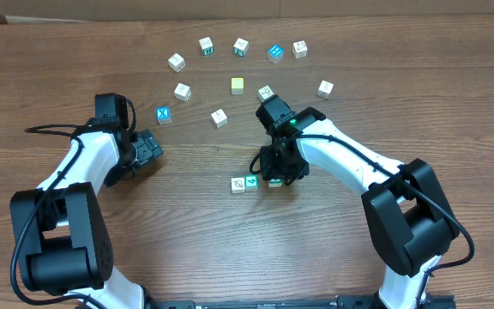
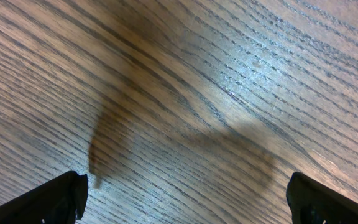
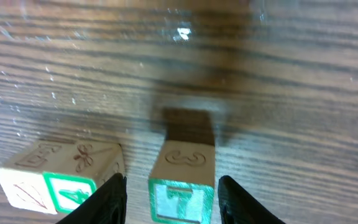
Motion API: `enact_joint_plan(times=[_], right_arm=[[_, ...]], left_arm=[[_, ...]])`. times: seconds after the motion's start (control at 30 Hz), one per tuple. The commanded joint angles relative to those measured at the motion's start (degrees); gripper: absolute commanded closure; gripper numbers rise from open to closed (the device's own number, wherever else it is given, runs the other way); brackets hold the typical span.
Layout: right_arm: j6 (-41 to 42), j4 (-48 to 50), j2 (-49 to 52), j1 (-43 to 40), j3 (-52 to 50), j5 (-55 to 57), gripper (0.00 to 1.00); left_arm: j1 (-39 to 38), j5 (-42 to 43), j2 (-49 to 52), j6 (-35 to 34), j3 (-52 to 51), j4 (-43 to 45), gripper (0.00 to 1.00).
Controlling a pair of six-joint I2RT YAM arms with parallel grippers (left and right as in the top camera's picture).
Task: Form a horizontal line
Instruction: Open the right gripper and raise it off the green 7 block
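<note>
A short row of small letter cubes lies at the front middle of the table: a white-faced cube [image 1: 237,184], a teal-faced cube [image 1: 250,183], and a cube [image 1: 275,181] mostly hidden under my right gripper [image 1: 274,174]. In the right wrist view that cube, a green-framed 7 [image 3: 180,199], stands on the wood between my right gripper's [image 3: 171,182] fingers, with a gap on each side. Just left of the left finger is a cube marked 4 [image 3: 70,190]. My left gripper [image 1: 148,148] is far to the left, open wide over bare wood [image 2: 185,186].
Several loose letter cubes form an arc at the back, among them a white one [image 1: 176,62] and a blue-faced one [image 1: 274,53]. A pale-yellow cube [image 1: 237,85] and a blue X cube [image 1: 163,114] lie nearer. A white cube [image 1: 219,118] sits behind the row.
</note>
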Motion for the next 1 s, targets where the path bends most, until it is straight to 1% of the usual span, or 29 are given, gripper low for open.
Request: enact_joint_plan(times=[0.0, 0.43, 0.63, 0.97], right_arm=[[2.1, 0.8, 1.0, -1.2, -0.3, 0.0, 0.55], [5.1, 4.1, 1.0, -4.0, -0.3, 0.0, 0.54], [8.7, 3.6, 1.0, -5.2, -0.3, 1.2, 0.54], [9.0, 1.8, 1.0, -5.2, -0.3, 2.3, 0.55]], left_arm=[[0.2, -0.3, 0.7, 0.2, -0.2, 0.0, 0.0], [0.2, -0.3, 0.7, 0.2, -0.2, 0.0, 0.01], [0.2, -0.3, 0.7, 0.2, -0.2, 0.0, 0.01], [0.2, -0.3, 0.7, 0.2, -0.2, 0.0, 0.0]])
